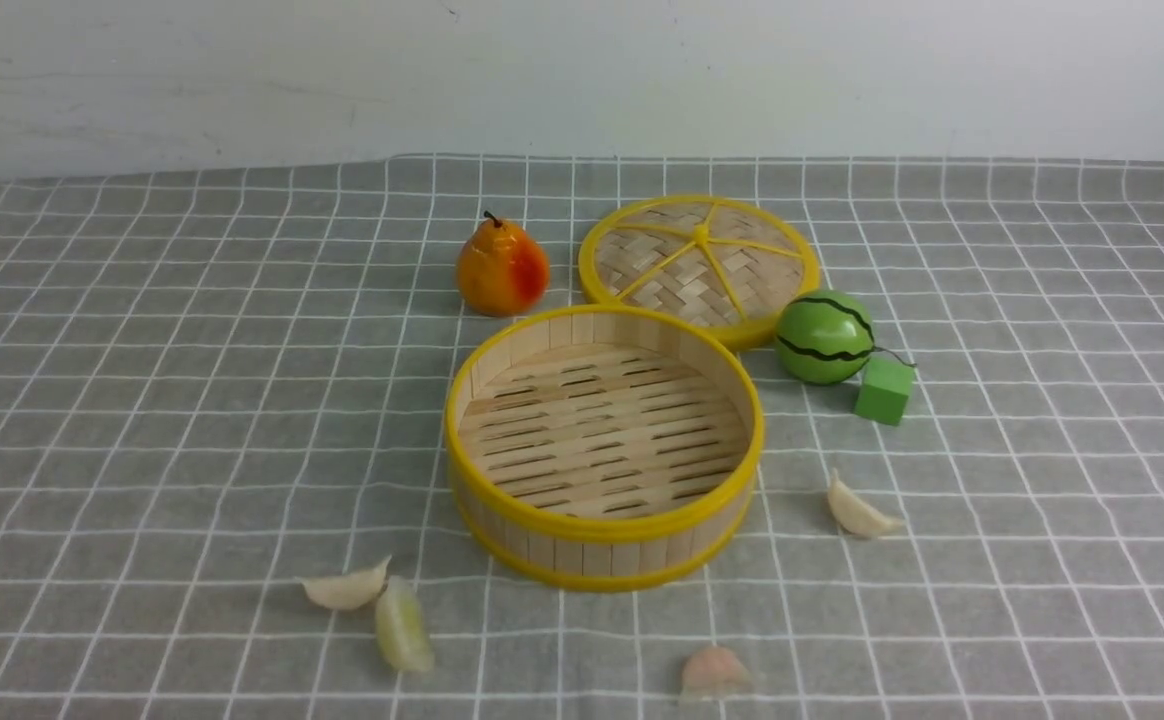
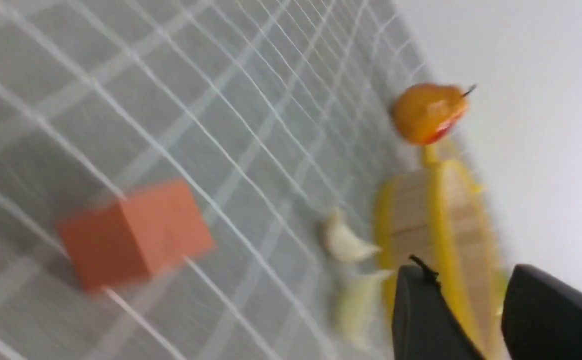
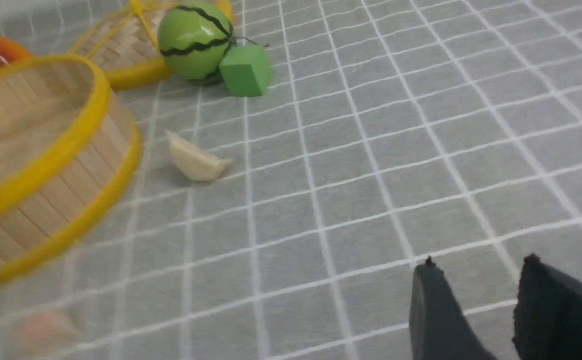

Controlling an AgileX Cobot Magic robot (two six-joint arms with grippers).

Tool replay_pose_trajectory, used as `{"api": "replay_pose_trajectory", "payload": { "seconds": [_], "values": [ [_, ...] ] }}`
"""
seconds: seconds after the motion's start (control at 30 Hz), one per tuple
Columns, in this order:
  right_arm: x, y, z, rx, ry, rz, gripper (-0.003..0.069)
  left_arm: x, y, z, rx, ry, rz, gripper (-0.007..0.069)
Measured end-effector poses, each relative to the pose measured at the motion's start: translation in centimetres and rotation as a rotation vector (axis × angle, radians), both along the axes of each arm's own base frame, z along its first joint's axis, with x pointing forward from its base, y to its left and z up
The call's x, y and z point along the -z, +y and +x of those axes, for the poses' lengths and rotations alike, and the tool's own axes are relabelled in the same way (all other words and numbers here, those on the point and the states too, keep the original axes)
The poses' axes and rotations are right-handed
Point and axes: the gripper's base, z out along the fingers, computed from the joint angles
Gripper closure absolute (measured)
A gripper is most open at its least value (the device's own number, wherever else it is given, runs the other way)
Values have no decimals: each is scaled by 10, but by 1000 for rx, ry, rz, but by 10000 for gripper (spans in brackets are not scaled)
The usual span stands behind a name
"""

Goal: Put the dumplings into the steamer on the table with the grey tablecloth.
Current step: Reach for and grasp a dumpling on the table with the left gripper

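Observation:
The steamer (image 1: 582, 555) stands empty in the middle of the grey tablecloth (image 1: 142, 400). Dumplings lie around it on the cloth: an off-white one (image 1: 345, 588) and a yellow-green one (image 1: 403, 628) touching at front left, a pinkish one (image 1: 714, 670) in front, another off-white one (image 1: 857, 510) to the right. No arm shows in the front view. My left gripper (image 2: 468, 272) is open and empty, short of the steamer (image 2: 411, 220) and two dumplings (image 2: 345, 242). My right gripper (image 3: 480, 261) is open over bare cloth, well short of the right dumpling (image 3: 193, 160).
Behind the steamer are an orange pear (image 1: 501, 267), the flat woven lid (image 1: 699, 262), a toy watermelon (image 1: 825, 337) and a green cube (image 1: 884, 390). An orange-red cube (image 2: 136, 232) lies on the cloth in the left wrist view. A white wall closes the back.

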Motion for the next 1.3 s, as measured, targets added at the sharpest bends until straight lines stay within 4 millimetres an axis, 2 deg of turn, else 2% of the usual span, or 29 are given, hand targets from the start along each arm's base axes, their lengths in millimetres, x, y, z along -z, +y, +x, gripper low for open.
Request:
{"api": "replay_pose_trajectory", "payload": {
  "seconds": [0.03,0.07,0.1,0.13,0.2,0.4,0.43,0.5,0.57,0.63,0.67,0.7,0.73,0.77,0.8,0.83,0.87,0.9,0.93,0.97,1.0,1.07,1.1,1.2,1.23,1.3],
  "values": [
    [0,2,0,5,4,92,419,-1,-1,0,-5,4,-110,387],
    [-1,6,0,15,21,287,419,-2,-3,0,-10,9,-231,387],
    [-1,7,0,16,24,317,419,-3,-3,0,-11,9,-247,387],
    [-2,11,-1,22,44,518,419,-4,-4,0,-13,12,-332,387],
    [-2,15,-1,24,59,668,419,-4,-5,0,-14,13,-362,387],
    [-3,15,-1,27,56,702,419,-4,-5,0,7,3,-284,387],
    [-3,13,0,29,41,649,419,-7,-6,-1,28,-18,-198,387],
    [-3,13,0,17,28,574,419,-16,-6,-1,44,-51,-133,389],
    [-7,12,0,-13,4,461,426,-34,-7,-4,70,-116,-33,407],
    [-17,12,-1,-45,-41,361,453,-53,-9,-6,108,-139,76,444],
    [-27,12,-1,-62,-73,297,491,-68,-11,-4,150,-122,162,498],
    [-33,12,0,-71,-85,245,512,-73,-13,-1,180,-85,200,530],
    [-42,11,2,-79,-94,190,569,-84,-14,4,222,-44,280,573],
    [-42,11,3,-81,-88,180,569,-86,-14,3,229,-48,295,582],
    [-51,11,8,-95,-71,107,630,-97,-16,12,284,15,373,633],
    [-61,11,16,-113,-45,37,663,-109,-17,21,354,81,465,638],
    [-69,11,23,-131,-22,-11,676,-121,-18,30,405,118,529,638],
    [-71,11,24,-131,-18,-12,677,-124,-18,30,411,113,542,638],
    [-82,12,34,-174,20,-92,679,-138,-19,42,499,179,625,638],
    [-84,12,36,-181,26,-102,679,-136,-19,44,512,202,625,638],
    [-98,16,50,-264,89,-192,679,-149,-19,57,614,262,710,638],
    [-105,18,57,-325,130,-241,679,-153,-19,67,688,319,746,638],
    [-113,25,72,-462,218,-314,679,-154,-21,84,784,389,765,638],
    [-122,41,87,-703,303,-395,678,-151,-32,111,917,430,806,638],
    [-123,43,89,-730,316,-401,678,-151,-32,113,921,433,807,638],
    [-124,61,99,-908,382,-435,677,-141,-46,132,1045,462,884,638]
  ]
}}
